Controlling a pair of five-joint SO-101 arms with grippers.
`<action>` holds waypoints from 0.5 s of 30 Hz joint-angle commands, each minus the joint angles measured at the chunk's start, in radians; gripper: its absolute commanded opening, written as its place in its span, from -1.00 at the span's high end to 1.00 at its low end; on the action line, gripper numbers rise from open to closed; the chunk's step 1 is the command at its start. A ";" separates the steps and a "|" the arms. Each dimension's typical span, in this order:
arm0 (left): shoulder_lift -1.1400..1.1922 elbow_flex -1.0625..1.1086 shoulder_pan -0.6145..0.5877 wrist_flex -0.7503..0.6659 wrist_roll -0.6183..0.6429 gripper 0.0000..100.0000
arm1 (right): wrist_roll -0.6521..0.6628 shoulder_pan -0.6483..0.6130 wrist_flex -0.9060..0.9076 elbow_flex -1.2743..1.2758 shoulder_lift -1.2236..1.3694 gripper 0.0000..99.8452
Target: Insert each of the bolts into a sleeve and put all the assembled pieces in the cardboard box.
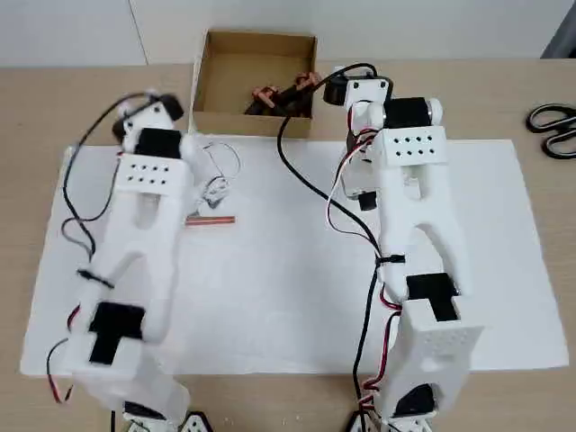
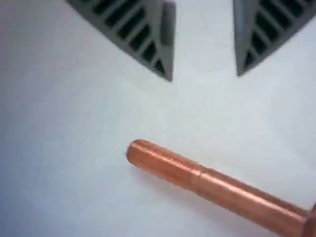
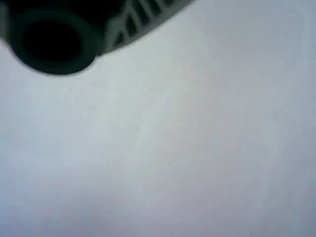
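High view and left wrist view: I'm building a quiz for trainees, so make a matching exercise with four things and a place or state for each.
1 bolt
2 scissors
3 cardboard box
4 left end effector

A open
B lying on the white sheet
C black, at the high view's right edge
D holding assembled pieces

Pairs: 1-B, 2-C, 3-D, 4-A

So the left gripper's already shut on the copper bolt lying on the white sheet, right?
Not quite. The left gripper is open, its fingers spread apart just above the copper bolt and not touching it. The bolt does lie on the white sheet. The left wrist view shows this.
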 commanded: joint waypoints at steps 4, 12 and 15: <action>0.147 -0.012 -0.101 -0.091 0.146 0.84 | 0.005 0.002 -0.004 -0.003 -0.045 0.99; 0.170 -0.012 -0.129 -0.100 0.227 0.84 | 0.005 0.002 -0.004 -0.003 -0.045 0.99; 0.163 -0.012 -0.129 -0.098 0.247 0.84 | 0.005 0.002 -0.004 -0.003 -0.045 0.99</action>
